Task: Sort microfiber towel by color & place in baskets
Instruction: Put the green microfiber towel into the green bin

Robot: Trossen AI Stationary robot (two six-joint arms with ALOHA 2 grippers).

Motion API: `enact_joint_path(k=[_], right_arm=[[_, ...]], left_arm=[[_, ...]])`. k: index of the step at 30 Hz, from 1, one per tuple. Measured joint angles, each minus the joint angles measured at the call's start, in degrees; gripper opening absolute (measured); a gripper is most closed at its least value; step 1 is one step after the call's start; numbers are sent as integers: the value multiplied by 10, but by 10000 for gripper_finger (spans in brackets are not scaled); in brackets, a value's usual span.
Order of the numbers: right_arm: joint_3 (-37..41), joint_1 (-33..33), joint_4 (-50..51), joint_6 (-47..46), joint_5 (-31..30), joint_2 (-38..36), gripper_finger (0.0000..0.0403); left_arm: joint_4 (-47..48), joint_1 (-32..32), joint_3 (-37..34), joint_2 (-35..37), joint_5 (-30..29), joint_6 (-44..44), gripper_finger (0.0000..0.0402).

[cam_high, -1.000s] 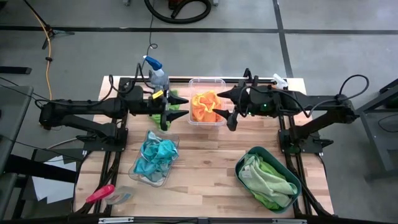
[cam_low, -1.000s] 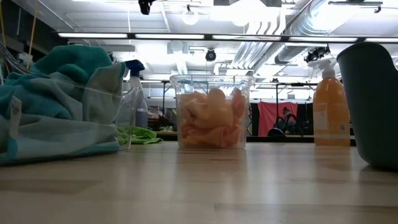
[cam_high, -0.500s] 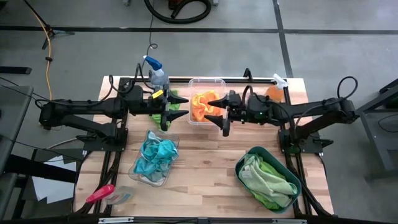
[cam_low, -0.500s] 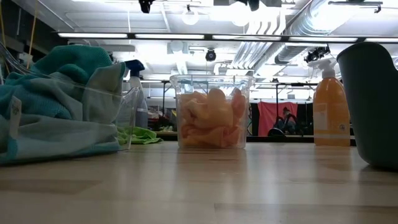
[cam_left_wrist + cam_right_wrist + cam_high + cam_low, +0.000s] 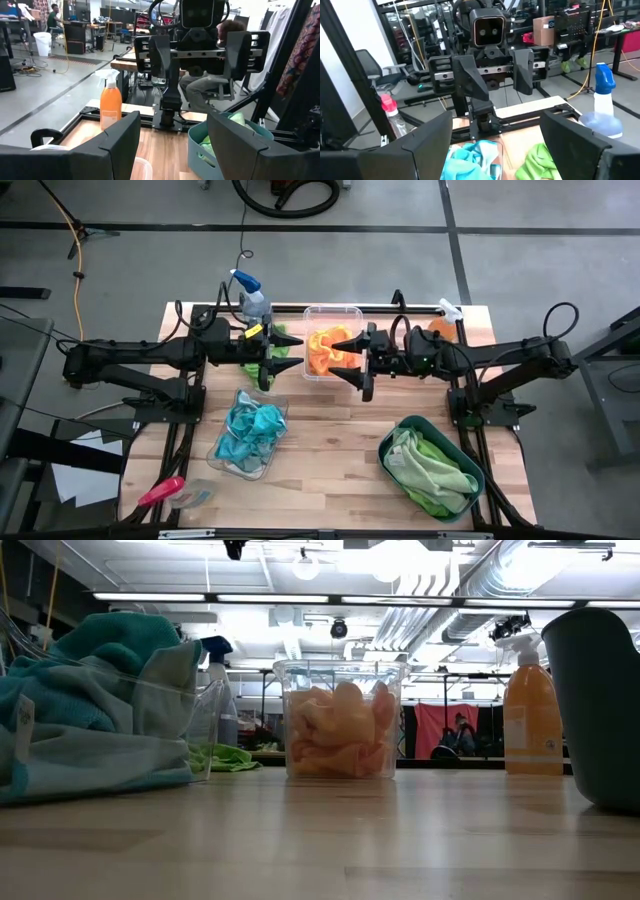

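Both grippers empty, jaws spread: right gripper [image 5: 353, 360] over the orange-towel [image 5: 325, 348] tub [image 5: 332, 313], left gripper [image 5: 278, 357] beside it above a green towel [image 5: 252, 363].

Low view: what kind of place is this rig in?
Likely a robotics lab or workshop: exposed ceiling ducts, strip lights, and a person seated behind the table. The wrist views show more benches and equipment.
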State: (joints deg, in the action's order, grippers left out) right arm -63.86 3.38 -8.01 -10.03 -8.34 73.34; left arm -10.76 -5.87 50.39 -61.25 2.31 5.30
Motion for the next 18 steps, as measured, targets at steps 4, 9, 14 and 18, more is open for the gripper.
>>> enact_joint_path(k=[4, 9, 14, 18], right_arm=[[0, 0, 5, 12, 0, 0, 298], [0, 0, 5, 10, 0, 0, 298], [0, 0, 28, 10, 0, 0, 298], [0, 0, 51, -5, -2, 0, 298]], left_arm=[[0, 0, 0, 0, 0, 0, 216], [21, 0, 0, 5, -4, 17, 216], [161, -17, 27, 27, -74, 64, 216], [312, -42, 46, 43, -127, 86, 216]])
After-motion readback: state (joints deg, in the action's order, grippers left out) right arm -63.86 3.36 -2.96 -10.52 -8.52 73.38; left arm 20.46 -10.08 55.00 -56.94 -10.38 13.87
